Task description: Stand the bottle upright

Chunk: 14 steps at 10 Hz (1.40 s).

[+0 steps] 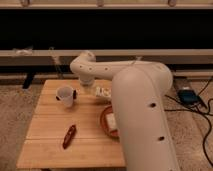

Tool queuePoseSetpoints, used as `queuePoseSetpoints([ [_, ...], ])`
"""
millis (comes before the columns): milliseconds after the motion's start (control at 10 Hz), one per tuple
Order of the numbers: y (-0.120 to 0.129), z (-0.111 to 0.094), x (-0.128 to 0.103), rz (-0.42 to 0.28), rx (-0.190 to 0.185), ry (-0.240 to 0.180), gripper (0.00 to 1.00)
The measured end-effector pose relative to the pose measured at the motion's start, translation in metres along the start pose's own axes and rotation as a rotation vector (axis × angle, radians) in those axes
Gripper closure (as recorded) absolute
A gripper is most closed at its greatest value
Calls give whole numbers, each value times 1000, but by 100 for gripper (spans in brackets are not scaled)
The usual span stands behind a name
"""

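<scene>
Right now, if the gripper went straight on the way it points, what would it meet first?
Probably the wooden table: the gripper points down between the cup and the lying bottle, though depth is unclear.

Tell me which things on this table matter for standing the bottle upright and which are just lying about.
For the job: bottle, lying near the back edge of the table; tool, shut, raised beside it, between bottle and cup.
Lying about: cup; dark red object near the front; brown dish with a pale item on it.
</scene>
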Motion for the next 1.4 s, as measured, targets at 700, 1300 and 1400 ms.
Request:
queuePoseSetpoints([
  [700, -17, -41, -1, 50, 13, -258, 100],
  [1300, -32, -61, 12, 115, 21, -362, 100],
  [1400, -34, -64, 13, 122, 21, -378, 100],
])
